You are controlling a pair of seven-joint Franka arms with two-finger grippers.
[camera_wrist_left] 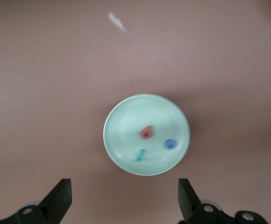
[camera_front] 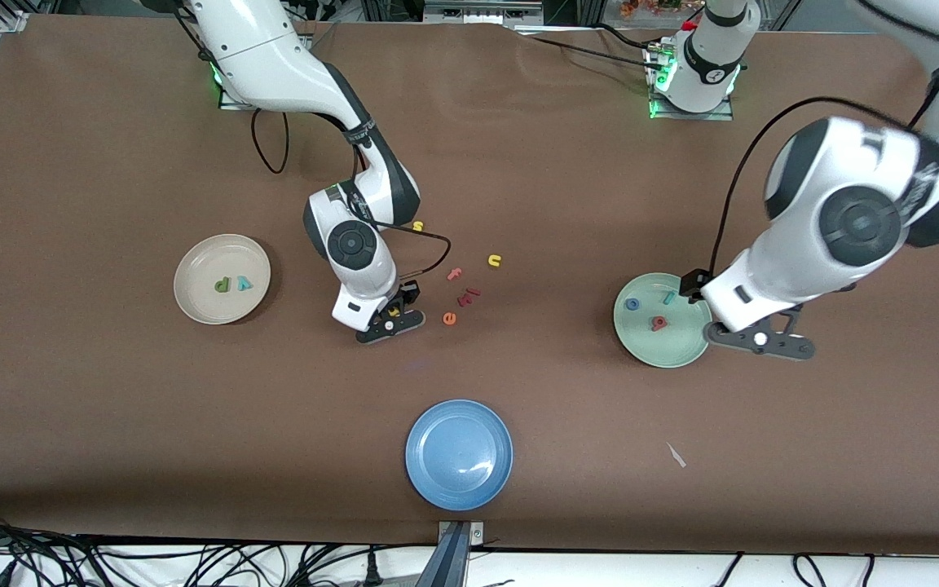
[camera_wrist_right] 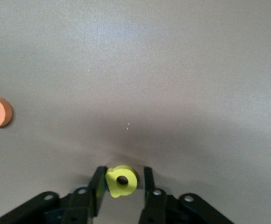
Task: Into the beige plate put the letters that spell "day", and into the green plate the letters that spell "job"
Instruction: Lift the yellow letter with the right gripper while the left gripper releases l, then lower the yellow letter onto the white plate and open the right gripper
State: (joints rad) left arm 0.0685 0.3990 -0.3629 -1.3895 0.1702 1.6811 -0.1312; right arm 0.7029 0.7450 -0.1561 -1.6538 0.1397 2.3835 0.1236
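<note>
Grip comes first: my right gripper point(camera_wrist_right: 122, 183) pinches the yellow a point(camera_wrist_right: 121, 181) low over the table near the orange e point(camera_front: 449, 319); I want it square before lifting toward the beige plate point(camera_front: 192, 303). My left gripper point(camera_wrist_left: 124, 199), spread, waits above the green plate point(camera_wrist_left: 121, 116).

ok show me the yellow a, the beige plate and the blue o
yellow a point(camera_wrist_right: 121, 181): right wrist view, on its body beside the hole, between the right gripper's fingers.
beige plate point(camera_front: 202, 254): front view, bare inner floor near the rim.
blue o point(camera_wrist_left: 170, 144): left wrist view, on its ring.
</note>
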